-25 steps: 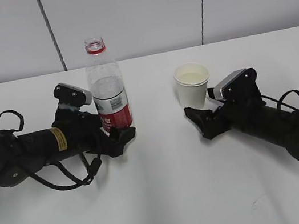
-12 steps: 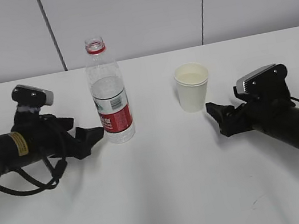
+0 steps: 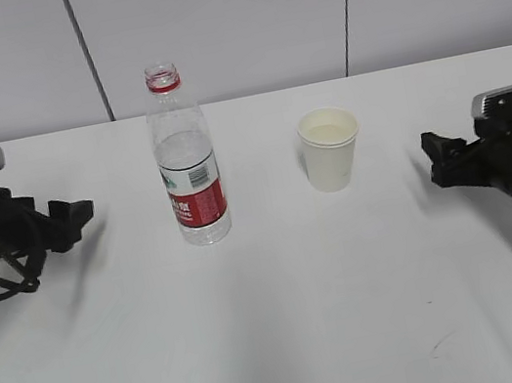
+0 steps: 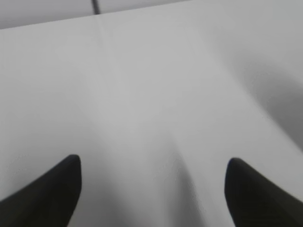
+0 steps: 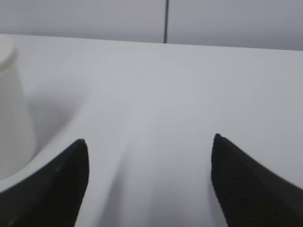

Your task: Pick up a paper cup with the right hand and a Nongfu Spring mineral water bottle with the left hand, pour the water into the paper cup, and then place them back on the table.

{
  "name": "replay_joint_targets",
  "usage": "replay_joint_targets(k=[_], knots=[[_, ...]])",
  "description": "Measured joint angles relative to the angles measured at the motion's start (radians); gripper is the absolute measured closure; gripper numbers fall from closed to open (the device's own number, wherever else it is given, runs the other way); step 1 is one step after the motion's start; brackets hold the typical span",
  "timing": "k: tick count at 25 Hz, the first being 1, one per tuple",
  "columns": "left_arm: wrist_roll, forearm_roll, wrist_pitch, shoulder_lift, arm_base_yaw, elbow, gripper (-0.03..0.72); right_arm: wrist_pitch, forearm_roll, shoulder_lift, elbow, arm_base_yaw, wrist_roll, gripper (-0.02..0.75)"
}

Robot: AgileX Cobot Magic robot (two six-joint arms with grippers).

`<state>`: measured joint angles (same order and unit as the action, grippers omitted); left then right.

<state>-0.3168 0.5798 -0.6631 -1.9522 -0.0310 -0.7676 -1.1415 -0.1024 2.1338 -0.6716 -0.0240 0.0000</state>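
The left hand (image 4: 151,189) shows only its two black fingertips (image 4: 47,194), which rise from the bottom corners of the view, one at each side, spread wide with a broad gap between them. Nothing sits in that gap. Beneath and ahead of the fingers lies the table (image 4: 142,94), plain white and bare. Soft grey shadows fall on it just ahead of the fingertips and off to the right. Far ahead of the hand, the tabletop ends at a pale grey wall (image 4: 42,9) crossed by a dark vertical seam (image 4: 96,6). The picture is somewhat blurred.
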Motion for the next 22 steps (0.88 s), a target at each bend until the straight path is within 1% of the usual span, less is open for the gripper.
replay_joint_targets(k=[3, 6, 9, 11, 13, 15, 17, 22], knots=[[0.057, -0.092, 0.0, 0.0, 0.039, 0.0, 0.122, 0.0, 0.007, 0.0, -0.021, -0.044, 0.0, 0.14], [0.099, -0.166, 0.007, 0.001, 0.059, -0.001, 0.122, 0.004, 0.009, 0.0, -0.055, -0.06, 0.0, 0.143], [0.106, -0.219, 0.137, 0.012, 0.059, -0.044, 0.122, 0.089, -0.023, -0.009, -0.094, -0.062, 0.018, 0.143], [0.106, -0.226, 0.284, 0.034, 0.059, -0.092, 0.122, 0.171, -0.053, -0.037, -0.107, -0.062, 0.046, 0.143], [0.106, -0.229, 0.448, 0.062, 0.059, -0.153, 0.122, 0.281, -0.063, -0.094, -0.122, -0.062, 0.074, 0.144], [0.107, -0.232, 0.598, 0.097, 0.059, -0.215, 0.123, 0.439, -0.071, -0.164, -0.149, -0.062, 0.084, 0.144], [0.108, -0.236, 0.762, 0.132, 0.059, -0.284, 0.123, 0.613, -0.085, -0.24, -0.189, -0.062, 0.092, 0.144], [0.125, -0.247, 1.135, 0.204, 0.059, -0.43, 0.123, 1.12, -0.1, -0.366, -0.345, -0.062, 0.123, 0.144]])
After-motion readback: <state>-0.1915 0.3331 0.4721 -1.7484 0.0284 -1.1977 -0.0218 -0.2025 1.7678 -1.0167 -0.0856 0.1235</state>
